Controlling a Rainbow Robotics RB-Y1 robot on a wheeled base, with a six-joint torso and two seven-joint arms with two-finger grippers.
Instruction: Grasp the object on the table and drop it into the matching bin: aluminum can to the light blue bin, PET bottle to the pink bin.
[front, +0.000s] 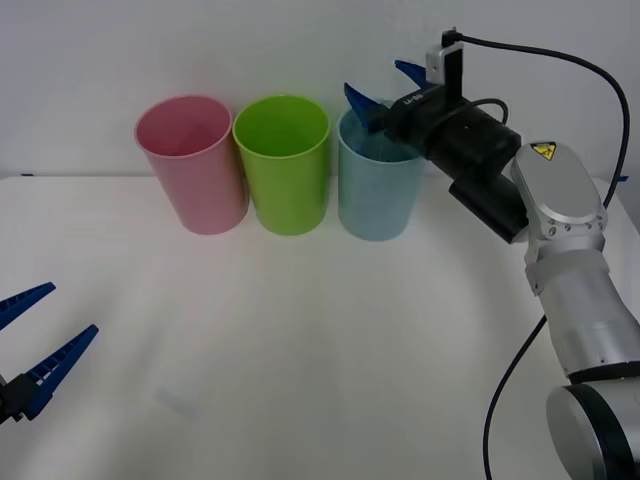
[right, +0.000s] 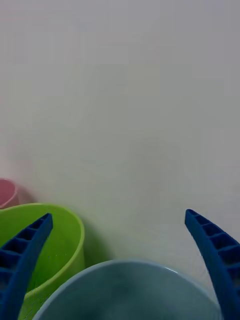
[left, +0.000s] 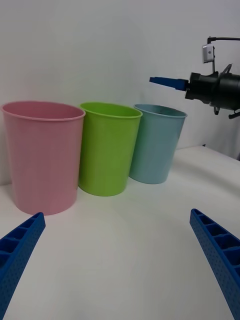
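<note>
My right gripper (front: 378, 85) hangs open over the rim of the light blue bin (front: 375, 195), with nothing between its fingers. In the right wrist view the gripper (right: 118, 215) straddles the bin's mouth (right: 125, 290). The pink bin (front: 195, 165) stands at the left end of the row on the table (front: 300, 350). The aluminum can and any PET bottle are out of view. Low at the table's near left, my left gripper (front: 70, 310) waits open and empty; its wrist view faces the pink bin (left: 42, 155), the light blue bin (left: 157, 142) and the right gripper (left: 167, 82).
A lime green cup (front: 285, 165) stands between the two bins, touching or nearly touching both. A plain white wall rises right behind the cups. The right arm's black cable (front: 520, 370) loops down at the right.
</note>
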